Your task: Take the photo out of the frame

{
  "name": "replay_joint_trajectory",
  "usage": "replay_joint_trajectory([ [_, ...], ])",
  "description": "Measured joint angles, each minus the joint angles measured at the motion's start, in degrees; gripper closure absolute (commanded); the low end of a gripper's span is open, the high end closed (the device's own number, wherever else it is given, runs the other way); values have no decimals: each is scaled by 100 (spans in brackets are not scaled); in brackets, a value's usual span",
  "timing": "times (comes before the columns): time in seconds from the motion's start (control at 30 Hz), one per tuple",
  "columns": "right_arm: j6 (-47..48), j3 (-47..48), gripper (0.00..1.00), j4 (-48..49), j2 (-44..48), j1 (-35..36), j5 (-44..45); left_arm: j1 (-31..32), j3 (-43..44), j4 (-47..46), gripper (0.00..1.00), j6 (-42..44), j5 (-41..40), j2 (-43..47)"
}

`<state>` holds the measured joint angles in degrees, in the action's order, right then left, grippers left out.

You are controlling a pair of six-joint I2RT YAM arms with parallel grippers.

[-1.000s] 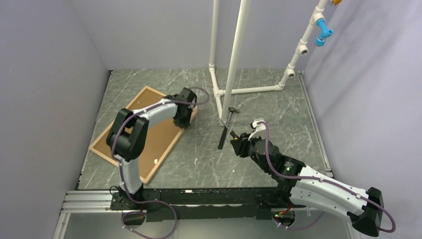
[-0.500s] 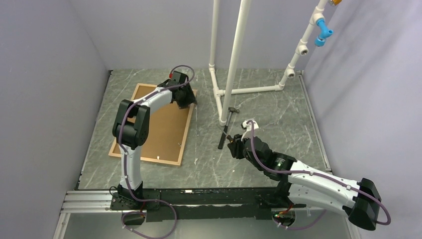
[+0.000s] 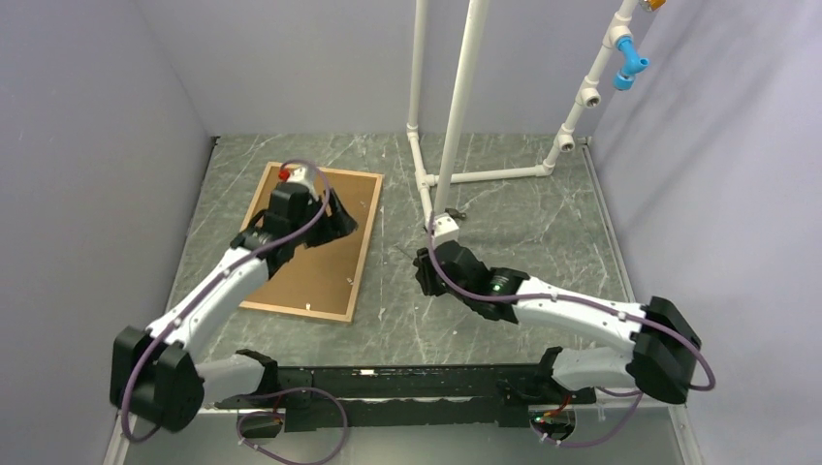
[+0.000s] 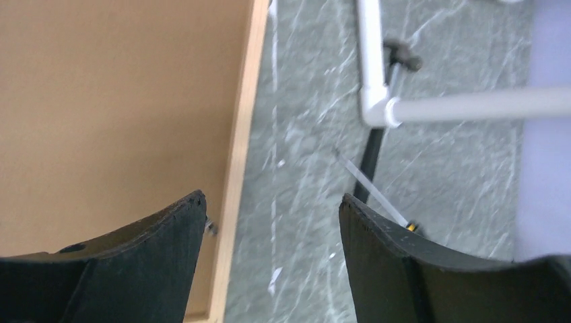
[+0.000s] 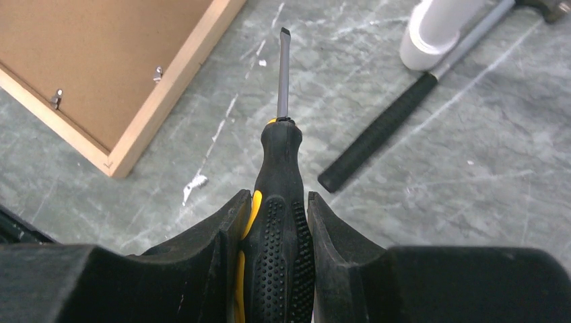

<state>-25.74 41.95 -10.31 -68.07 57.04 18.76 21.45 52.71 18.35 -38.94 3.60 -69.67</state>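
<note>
The frame [image 3: 363, 254] of light wood lies face down at the left, its brown backing board [image 3: 310, 262] up. The photo is hidden under that board. My left gripper [image 3: 339, 223] hovers over the frame's far right part. In the left wrist view it [image 4: 271, 198] is open and empty, straddling the frame's right rail [image 4: 239, 168]. My right gripper [image 3: 425, 269] is shut on a black-and-yellow screwdriver [image 5: 279, 202]. The blade [image 5: 283, 74] points at the table right of the frame's corner [image 5: 168, 87].
A hammer [image 5: 384, 134] lies on the table beside the white PVC pipe stand [image 3: 426, 184], close to my right gripper. Small metal clips [image 5: 158, 73] hold the backing board [image 5: 87, 54] at the frame's rim. Walls close in both sides.
The frame was turned from a slant to nearly straight. My left gripper then opened, let go of its far corner and drew back. My right arm carried the screwdriver left toward the frame.
</note>
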Motion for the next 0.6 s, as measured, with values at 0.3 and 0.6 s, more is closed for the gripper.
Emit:
replay_joint_trajectory([
  [0.3, 227, 1836, 100, 74, -2225, -24, 179, 0, -1961, 420, 27, 20, 227, 1591],
  [0.6, 356, 3191, 100, 131, -3705, -468, 299, 0, -2686, 1071, 28, -476, -72, 2734],
])
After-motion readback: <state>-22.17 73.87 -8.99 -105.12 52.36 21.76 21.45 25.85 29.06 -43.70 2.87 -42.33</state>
